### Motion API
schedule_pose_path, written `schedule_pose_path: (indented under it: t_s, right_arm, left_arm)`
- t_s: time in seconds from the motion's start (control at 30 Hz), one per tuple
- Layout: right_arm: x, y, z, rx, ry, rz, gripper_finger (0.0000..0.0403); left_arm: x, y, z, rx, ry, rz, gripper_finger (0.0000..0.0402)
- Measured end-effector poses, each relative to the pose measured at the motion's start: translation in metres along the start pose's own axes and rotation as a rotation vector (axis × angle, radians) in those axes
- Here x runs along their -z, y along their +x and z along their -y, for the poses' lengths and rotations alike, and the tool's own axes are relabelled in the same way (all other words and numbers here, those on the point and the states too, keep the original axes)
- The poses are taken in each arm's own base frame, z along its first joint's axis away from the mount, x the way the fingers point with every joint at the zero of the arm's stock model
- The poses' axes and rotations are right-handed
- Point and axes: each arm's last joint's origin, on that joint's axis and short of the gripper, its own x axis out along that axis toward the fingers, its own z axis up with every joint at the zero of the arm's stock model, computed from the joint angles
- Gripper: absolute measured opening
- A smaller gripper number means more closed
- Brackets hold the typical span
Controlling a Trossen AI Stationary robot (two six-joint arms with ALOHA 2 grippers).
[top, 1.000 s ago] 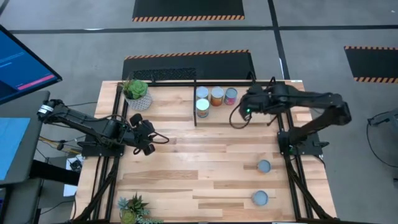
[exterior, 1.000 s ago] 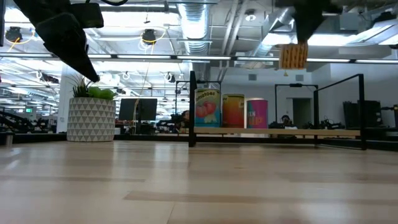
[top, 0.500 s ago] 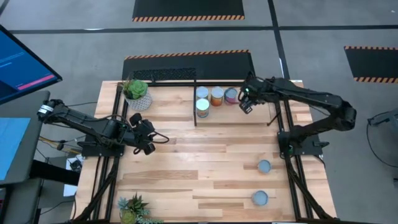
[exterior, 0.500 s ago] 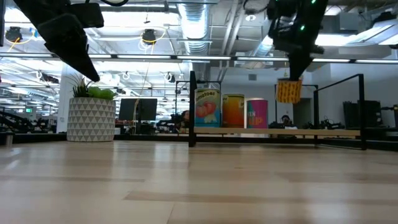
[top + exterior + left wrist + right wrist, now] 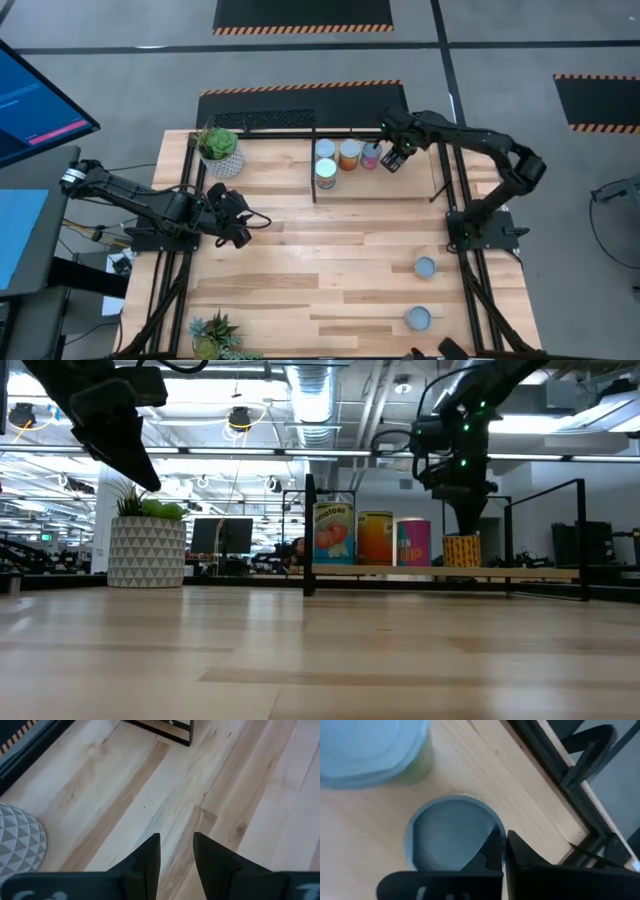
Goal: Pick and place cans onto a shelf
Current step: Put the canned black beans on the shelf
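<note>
Pinching the orange can (image 5: 461, 550) by its rim, right gripper (image 5: 393, 160) sets it on the shelf (image 5: 520, 573); rigid, slick tin, likely light.

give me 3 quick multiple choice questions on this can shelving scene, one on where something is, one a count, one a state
1. Where do the two loose cans stand?
A. on the right side of the table, outside the shelf
B. inside the shelf
C. on the floor

2. Leaving out the held can, how many shelf cans are there?
A. two
B. four
C. six

3. What state is the right claw in?
A. wide open with nothing in it
B. shut on a can
C. out of view

Answers:
1 A: the high view shows both on bare wood near the right arm's base.
2 B: three stand in a row at the back, with one in front of them.
3 B: the right wrist view shows its fingers pinched on a can's edge, and the low view shows that can under it at the shelf.
</note>
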Motion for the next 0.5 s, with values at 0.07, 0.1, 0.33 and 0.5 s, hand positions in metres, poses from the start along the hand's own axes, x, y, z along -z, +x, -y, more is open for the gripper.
schedule_pose_path:
  t_s: [0.07, 0.1, 0.33, 0.5]
  right_arm:
    - [-0.002, 0.007, 0.003, -0.013, 0.004, -0.012, 0.0004]
    - [-0.003, 0.009, 0.004, -0.012, 0.009, -0.020, 0.0004]
    - [-0.004, 0.015, 0.010, -0.007, 0.028, -0.026, 0.0054]
    - [-0.007, 0.013, 0.012, -0.006, 0.042, 0.010, 0.0082]
  left_arm:
    - [0.000, 0.000, 0.000, 0.000, -0.009, 0.000, 0.0105]
    - [0.000, 0.000, 0.000, 0.000, -0.011, 0.000, 0.0105]
    - [0.000, 0.000, 0.000, 0.000, -0.012, 0.000, 0.0105]
    - [0.000, 0.000, 0.000, -0.005, -0.011, 0.003, 0.0105]
